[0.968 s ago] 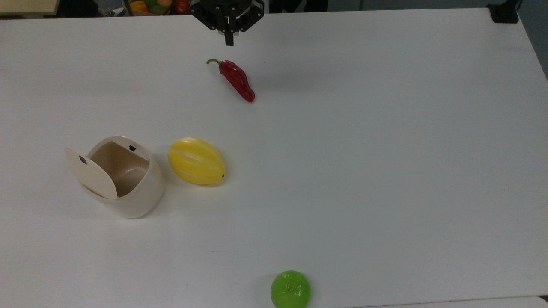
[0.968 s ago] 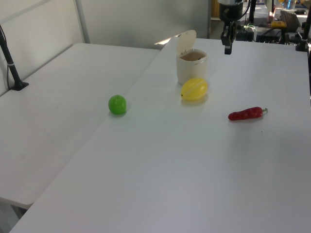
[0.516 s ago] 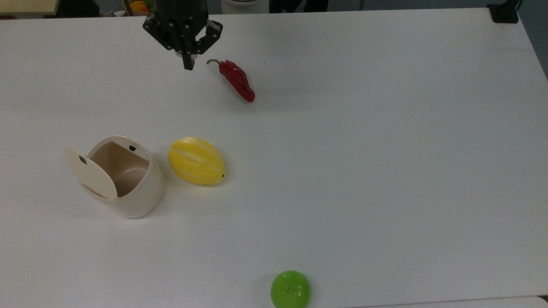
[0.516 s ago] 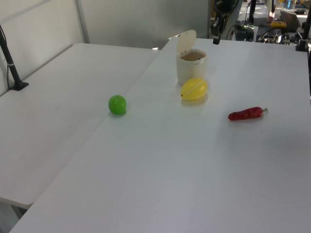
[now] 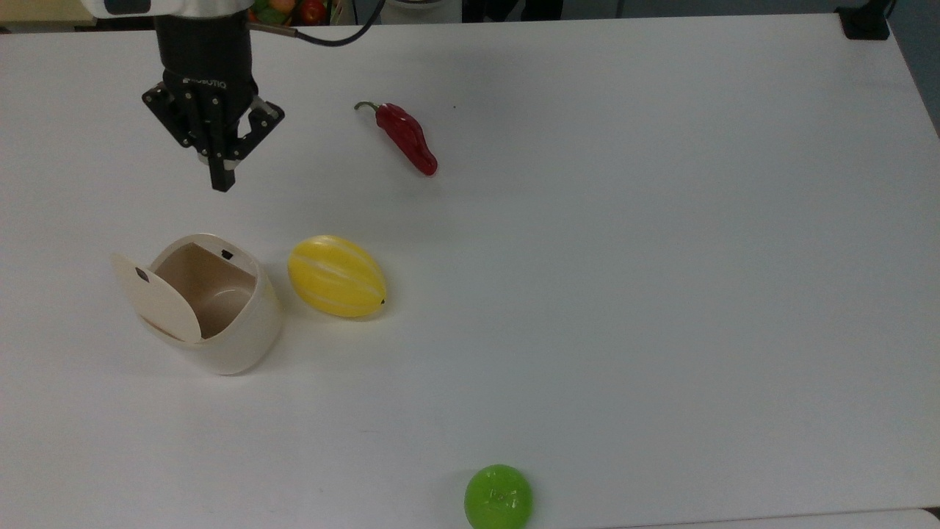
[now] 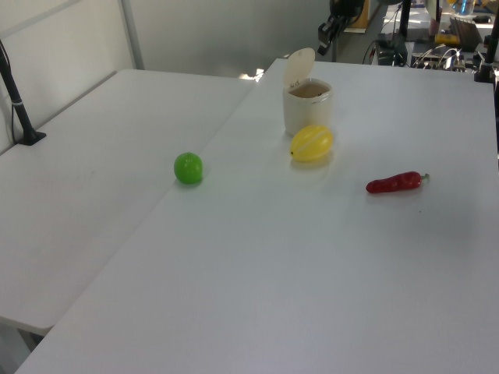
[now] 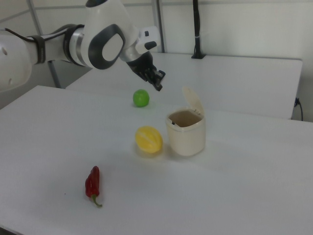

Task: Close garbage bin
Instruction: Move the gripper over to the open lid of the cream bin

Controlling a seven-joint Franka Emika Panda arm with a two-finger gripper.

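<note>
A: Four things are sitting on the white table (image 5: 661, 294). In the top view, going left to right: the garbage bin (image 5: 220, 323), its lid (image 5: 156, 297) standing open on the top view's left side; just beside it the yellow melon (image 5: 336, 275); farther back the red pepper (image 5: 406, 137); and the green ball (image 5: 498, 497) at the near edge.

B: And the gripper (image 5: 222, 180)?

A: It is hanging above the table, beyond the bin and apart from it, fingers pressed together.

B: What is the right view adding?

A: It is showing the white arm (image 7: 93, 41) reaching in from the right view's left, the gripper (image 7: 159, 84) well above the bin (image 7: 186, 132), and the lid (image 7: 194, 101) tilting upright over the brown inside.
</note>
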